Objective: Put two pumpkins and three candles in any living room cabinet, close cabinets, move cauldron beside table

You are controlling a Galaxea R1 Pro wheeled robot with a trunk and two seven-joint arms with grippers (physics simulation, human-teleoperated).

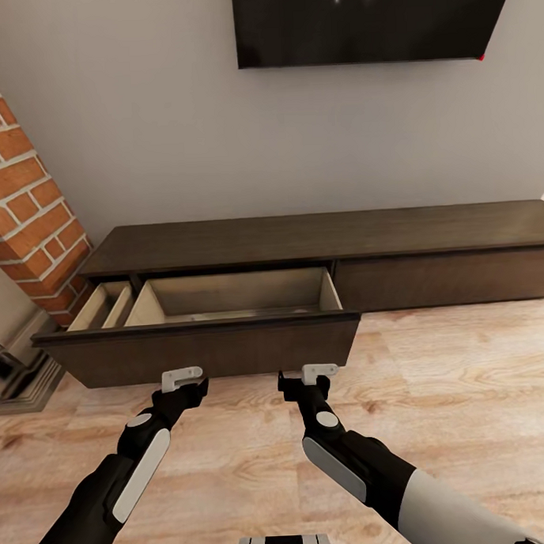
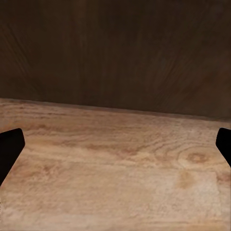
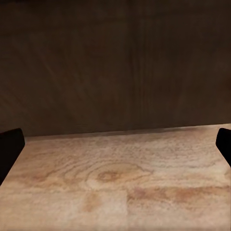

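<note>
Grippers nearest, both low over the pale wood floor (image 1: 435, 391) and aimed at the cabinet (image 1: 326, 238): left gripper (image 1: 184, 384) spread wide, fingertips (image 2: 9, 144) at the far edges of its wrist view, nothing between them; right gripper (image 1: 307, 376) likewise released and empty, dark fingertips (image 3: 9, 147) far apart. Just beyond both, close but apparently not touching, the dark front of the pulled-out drawer (image 1: 204, 350), facing each wrist camera as a brown panel above the floorboards. Behind that front, a pale beige interior split into a narrow compartment at left and a wide one at right, contents hard to make out. Further back, the long low console top, with a shut drawer front at right. Farthest, a grey wall (image 1: 179, 133), a brick column (image 1: 28, 203) at left, and a black screen (image 1: 372, 18) mounted above.
</note>
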